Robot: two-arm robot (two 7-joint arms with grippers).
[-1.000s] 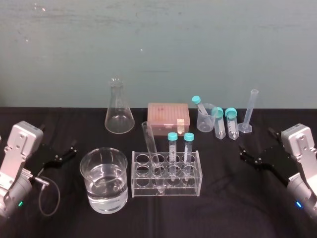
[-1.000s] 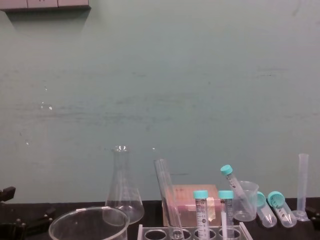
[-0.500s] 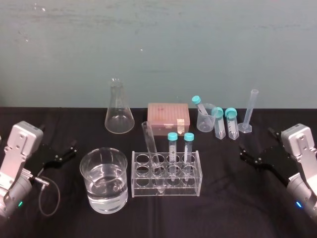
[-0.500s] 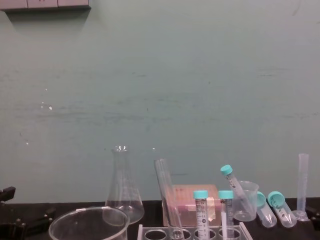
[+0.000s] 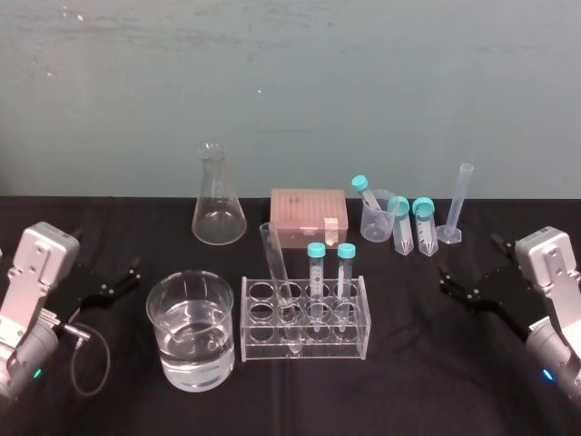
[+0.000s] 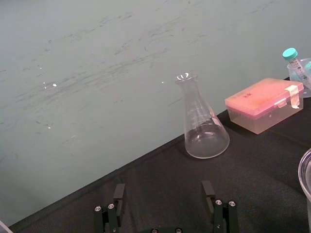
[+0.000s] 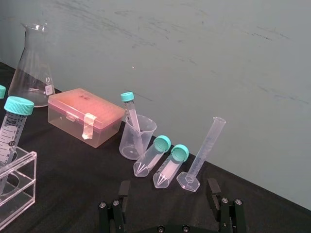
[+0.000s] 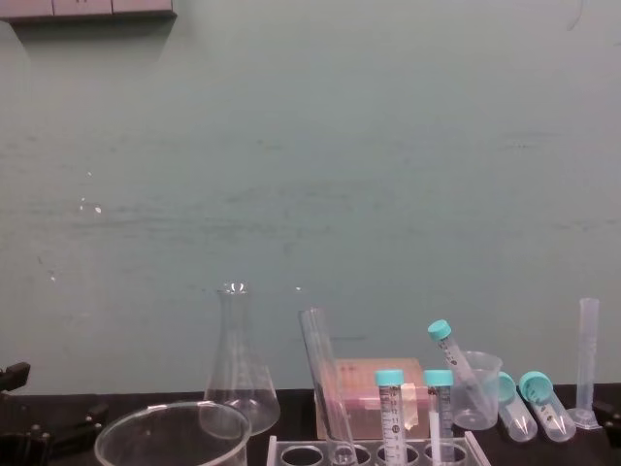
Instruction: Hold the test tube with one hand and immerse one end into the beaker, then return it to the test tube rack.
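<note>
Test tube (image 5: 277,263) leans in the test tube rack (image 5: 306,338); left claw (image 5: 136,274) and right claw (image 5: 443,279) are wide open, empty; beaker (image 5: 168,327) dip apparently not begun.

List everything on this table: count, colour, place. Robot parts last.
test tube: 1, clear, leaning in the test tube rack
test tube rack: 1, clear, front centre
beaker: 1, clear, holds clear liquid, left of rack
capped tubes: 5, teal caps; two in rack, one in plastic beaker, two lying beside it
flask: 1, clear, back left
pink box: 1, behind rack
plastic beaker: 1, clear, right of box
graduated cylinder: 1, clear, back right
left gripper: 1, black, left of beaker, jaws open
right gripper: 1, black, right of rack, jaws open
</note>
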